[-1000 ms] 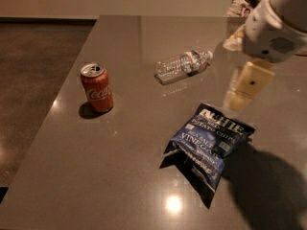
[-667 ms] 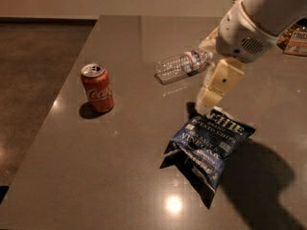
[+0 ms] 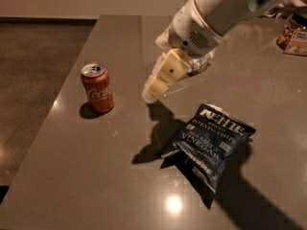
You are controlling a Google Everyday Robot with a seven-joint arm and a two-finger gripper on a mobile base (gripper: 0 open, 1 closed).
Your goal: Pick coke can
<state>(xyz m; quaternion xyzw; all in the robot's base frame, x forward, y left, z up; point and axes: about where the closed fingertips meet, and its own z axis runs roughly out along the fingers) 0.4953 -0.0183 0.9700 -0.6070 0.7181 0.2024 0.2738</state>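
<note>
Nearby but clear of the pincer, the upright coke can.

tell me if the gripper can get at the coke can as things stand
Probably yes. The gripper hangs above the table beside the coke can, and nothing stands between them. The can is upright and on its own; the chip bag lies on the gripper's other side, out of the way.

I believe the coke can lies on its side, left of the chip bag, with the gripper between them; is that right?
Not quite: the camera view shows the coke can standing upright. It is left of the chip bag, and the gripper hangs above the table between them.
</note>
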